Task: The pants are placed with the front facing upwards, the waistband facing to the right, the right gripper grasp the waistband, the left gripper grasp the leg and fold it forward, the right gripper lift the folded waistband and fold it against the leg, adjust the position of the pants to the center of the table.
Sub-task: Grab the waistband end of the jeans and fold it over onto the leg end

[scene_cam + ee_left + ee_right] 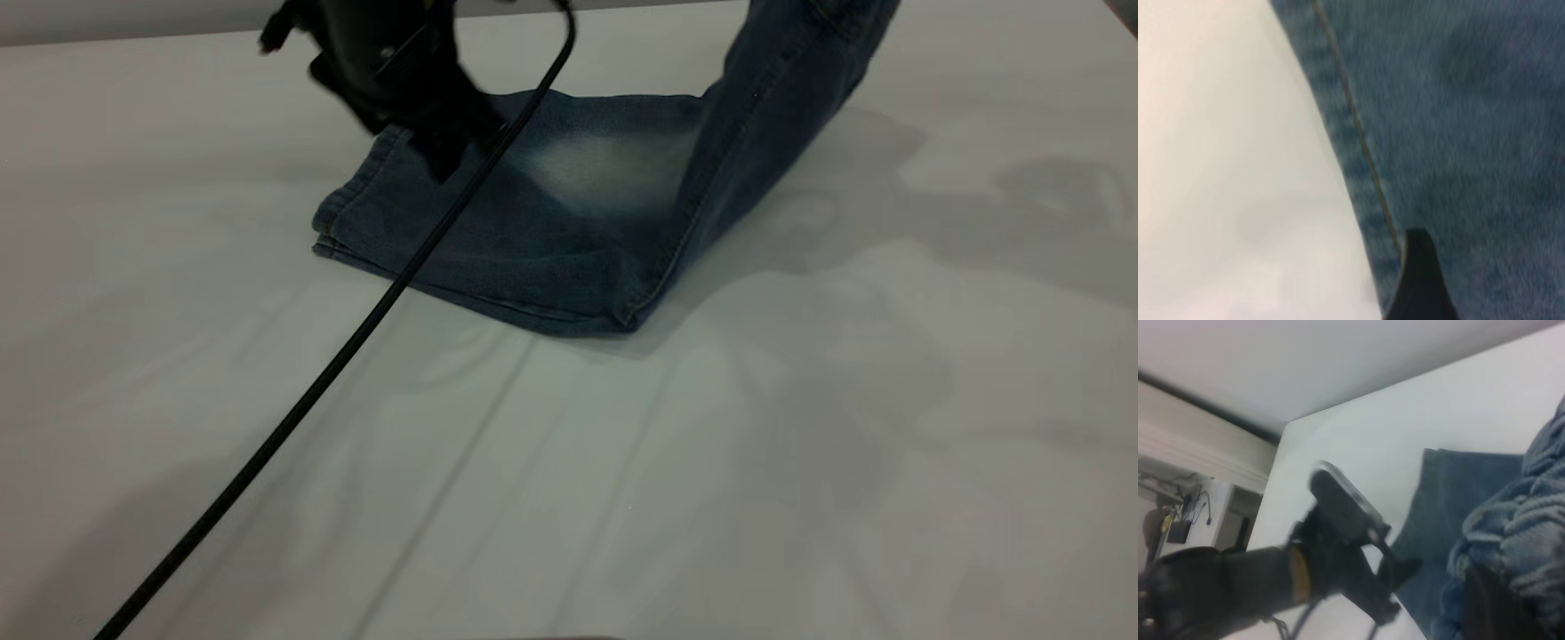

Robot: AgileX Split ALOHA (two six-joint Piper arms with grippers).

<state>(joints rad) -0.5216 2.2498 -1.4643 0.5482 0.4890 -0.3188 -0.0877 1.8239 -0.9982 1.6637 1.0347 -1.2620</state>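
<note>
The left gripper (444,147), a black claw with curved fingers and a thin black cable (356,333) trailing toward the table's near left, hovers low over the far left corner of the folded pants. In the left wrist view one dark fingertip (1421,280) lies over the denim just inside the hemmed edge with its tan stitching; whether this claw is spread or closed, and whether it touches the cloth, cannot be told.

The short, wide-legged blue denim pants (533,240) lie folded lengthwise on the large white matte table (711,489), legs stacked flat, a pale faded oval patch facing up. Their hem ends point left, close under the left gripper. On the right the denim rises steeply off the tabletop and leaves the exterior view at its top edge.

The right gripper (1485,607) shows only in its own wrist view, as a dark shape next to the puckered, gathered darker-blue waistband (1518,533), which bunches up against it; it seems clenched on that band, holding it lifted in the air.

The flat part of the pants lies toward the far side of the table. Wide bare tabletop stretches in front of it and to both sides, crossed only by the cable; the table's far edge runs just behind the left gripper.
</note>
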